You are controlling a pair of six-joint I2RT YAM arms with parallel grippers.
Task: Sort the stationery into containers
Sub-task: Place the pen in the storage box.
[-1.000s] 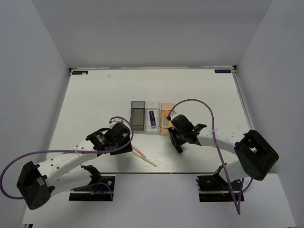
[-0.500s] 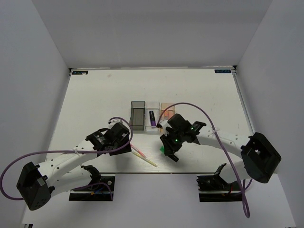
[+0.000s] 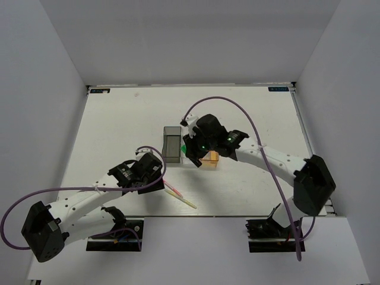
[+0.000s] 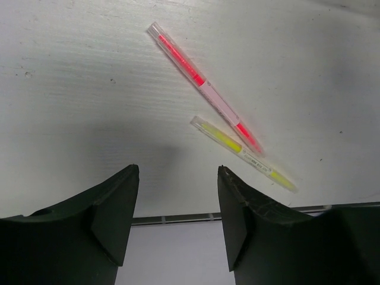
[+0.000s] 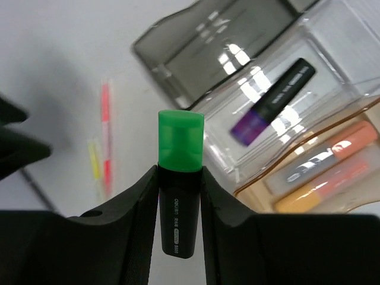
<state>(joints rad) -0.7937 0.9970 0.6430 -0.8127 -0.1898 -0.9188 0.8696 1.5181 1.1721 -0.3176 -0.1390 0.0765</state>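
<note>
My right gripper (image 5: 180, 196) is shut on the black highlighter with the green cap (image 5: 180, 178) and holds it slanted above the bins, over the seam between the dark grey bin (image 5: 208, 53) and the clear bin (image 5: 332, 53). The clear bin holds the purple-capped highlighter (image 5: 273, 101). The orange-tan bin (image 5: 279, 169) holds the orange-capped highlighter (image 5: 332, 154) and an orange pen (image 5: 317, 191). The pink pen (image 4: 205, 89) and the yellow pen (image 4: 243, 153) lie on the table just ahead of my open, empty left gripper (image 4: 177, 178).
In the top view my right gripper (image 3: 191, 148) hides most of the clear bin, between the dark grey bin (image 3: 171, 144) and the orange-tan bin (image 3: 209, 157). My left gripper (image 3: 155, 178) hovers near the table's front edge (image 4: 178, 219), beside the pens (image 3: 181, 196).
My right gripper has carried the green-capped highlighter from the table in front of the bins, up and to the far left, over the bins. My left arm has not moved.
</note>
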